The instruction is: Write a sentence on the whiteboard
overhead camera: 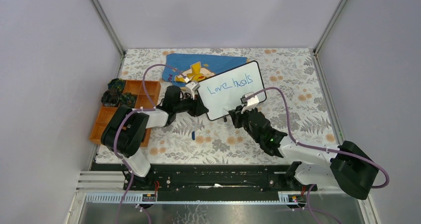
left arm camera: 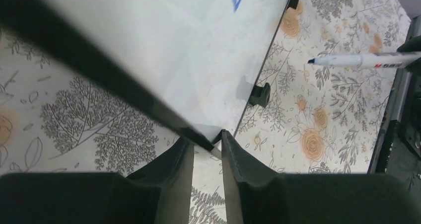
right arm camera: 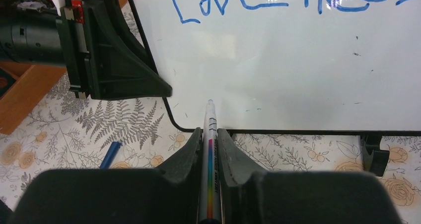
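Bright, even, diffuse light with soft shadows; glare streaks cross the whiteboard (right arm camera: 298, 75) at 12 o'clock, right wrist view.

Blue sentence (overhead camera: 231, 84) on white whiteboard (overhead camera: 224, 106), grey-and-orange floral tablecloth (overhead camera: 298, 85)

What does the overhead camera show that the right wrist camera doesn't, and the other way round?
Only overhead: the blue cloth behind the whiteboard, plus the left arm and right arm whole.

Only the right wrist: the marker pinched in the right jaws, its tip near the board's bottom rim, and small specks on the white surface.

Both: the blue writing, the left jaws at the board's edge, the orange tray, and a small blue piece lying near the board.
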Controlling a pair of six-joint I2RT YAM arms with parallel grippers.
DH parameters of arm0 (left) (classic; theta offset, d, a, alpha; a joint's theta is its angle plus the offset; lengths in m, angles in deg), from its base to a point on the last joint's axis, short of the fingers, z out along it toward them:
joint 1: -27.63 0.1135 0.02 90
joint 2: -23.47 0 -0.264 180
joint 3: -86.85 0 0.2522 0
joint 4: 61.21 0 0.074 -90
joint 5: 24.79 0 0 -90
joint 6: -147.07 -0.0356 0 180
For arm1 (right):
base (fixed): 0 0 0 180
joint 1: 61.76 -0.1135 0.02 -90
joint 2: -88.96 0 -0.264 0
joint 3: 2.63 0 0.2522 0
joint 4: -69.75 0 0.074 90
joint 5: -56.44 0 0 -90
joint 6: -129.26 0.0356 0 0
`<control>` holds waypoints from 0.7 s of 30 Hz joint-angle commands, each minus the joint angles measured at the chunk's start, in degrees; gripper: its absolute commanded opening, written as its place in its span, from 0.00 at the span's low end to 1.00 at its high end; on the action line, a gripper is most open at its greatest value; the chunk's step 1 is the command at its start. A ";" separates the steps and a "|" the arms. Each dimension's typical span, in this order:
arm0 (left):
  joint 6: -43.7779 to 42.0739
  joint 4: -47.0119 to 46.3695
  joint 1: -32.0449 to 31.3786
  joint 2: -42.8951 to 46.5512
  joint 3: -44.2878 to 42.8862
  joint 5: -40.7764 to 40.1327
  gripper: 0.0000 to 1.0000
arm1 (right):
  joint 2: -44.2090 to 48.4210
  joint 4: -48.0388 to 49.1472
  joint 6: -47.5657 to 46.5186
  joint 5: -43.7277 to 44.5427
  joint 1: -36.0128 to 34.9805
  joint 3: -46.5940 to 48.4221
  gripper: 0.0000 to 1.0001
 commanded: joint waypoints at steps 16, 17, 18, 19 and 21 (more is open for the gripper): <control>-2.22 2.79 -0.93 3.23 1.76 -3.31 0.41 | 5.84 0.63 -0.66 2.94 -0.10 0.68 0.00; -2.05 2.62 -0.98 3.34 1.78 -3.05 0.39 | 5.79 0.74 -0.58 2.94 -0.10 0.66 0.00; -1.92 2.48 -1.09 3.48 1.77 -2.84 0.39 | 5.79 0.86 -0.48 2.97 -0.10 0.65 0.00; -1.93 2.34 -1.17 3.54 1.84 -2.65 0.37 | 5.79 0.91 -0.34 3.01 -0.10 0.67 0.00; -1.88 2.13 -1.42 3.50 1.77 -2.24 0.34 | 5.86 0.89 -0.47 3.08 -0.10 0.66 0.00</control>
